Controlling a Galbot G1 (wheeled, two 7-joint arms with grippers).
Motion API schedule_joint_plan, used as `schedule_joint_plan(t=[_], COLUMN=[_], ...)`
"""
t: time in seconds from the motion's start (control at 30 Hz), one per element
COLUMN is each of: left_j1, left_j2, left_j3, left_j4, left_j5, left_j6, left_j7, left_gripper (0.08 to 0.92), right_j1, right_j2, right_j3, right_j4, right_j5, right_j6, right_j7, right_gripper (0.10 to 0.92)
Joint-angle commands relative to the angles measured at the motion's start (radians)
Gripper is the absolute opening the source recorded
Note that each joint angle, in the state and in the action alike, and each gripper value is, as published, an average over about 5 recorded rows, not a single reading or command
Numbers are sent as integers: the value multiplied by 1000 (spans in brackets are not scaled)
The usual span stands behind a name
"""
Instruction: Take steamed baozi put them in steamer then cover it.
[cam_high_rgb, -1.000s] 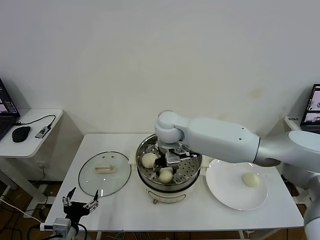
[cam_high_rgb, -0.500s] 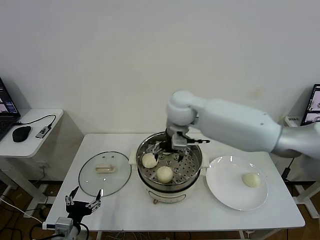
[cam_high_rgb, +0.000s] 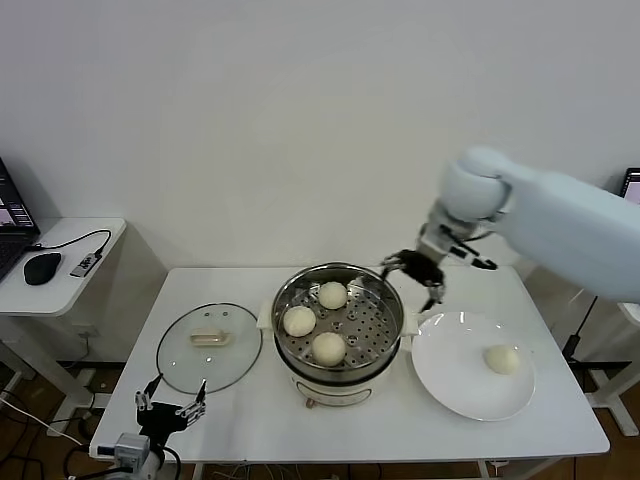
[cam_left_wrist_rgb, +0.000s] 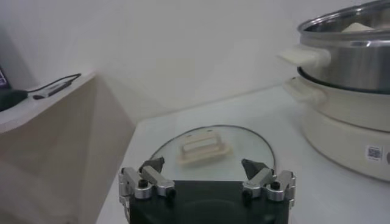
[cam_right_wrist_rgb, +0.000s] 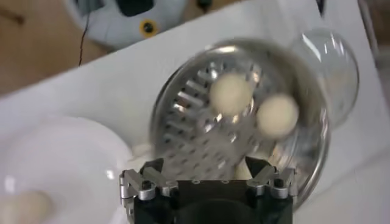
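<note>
Left gripper parked low at the table's near edge, fingers apart, empty; lid just beyond it, still off. Steamer holds three baozi. Right gripper spread, empty, above the steamer's right rim; last baozi on plate down to its right.

White table carries glass lid, steamer (centre), plate.
</note>
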Motion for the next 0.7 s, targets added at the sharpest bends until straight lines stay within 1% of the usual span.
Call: schedule_joint_plan(t=[0.03, 0.33, 0.7], left_j1=[3, 26, 22], left_j2=[-1, 4, 7], left_j3=[2, -10, -11], left_j4=[-1, 11, 22], left_j5=[1, 7, 20], left_j6=[5, 9, 12], left_j7=[1, 2, 3], left_gripper=[823, 823, 823], right_j1=[-184, -453, -583], right_j2=[-191, -136, -40], right_j3=[124, 346, 456], right_j4=[-118, -273, -419], right_j5=[-22, -205, -335], right_j6=[-330, -277, -192], right_j7=[-4, 33, 76], right_gripper=[823, 823, 823])
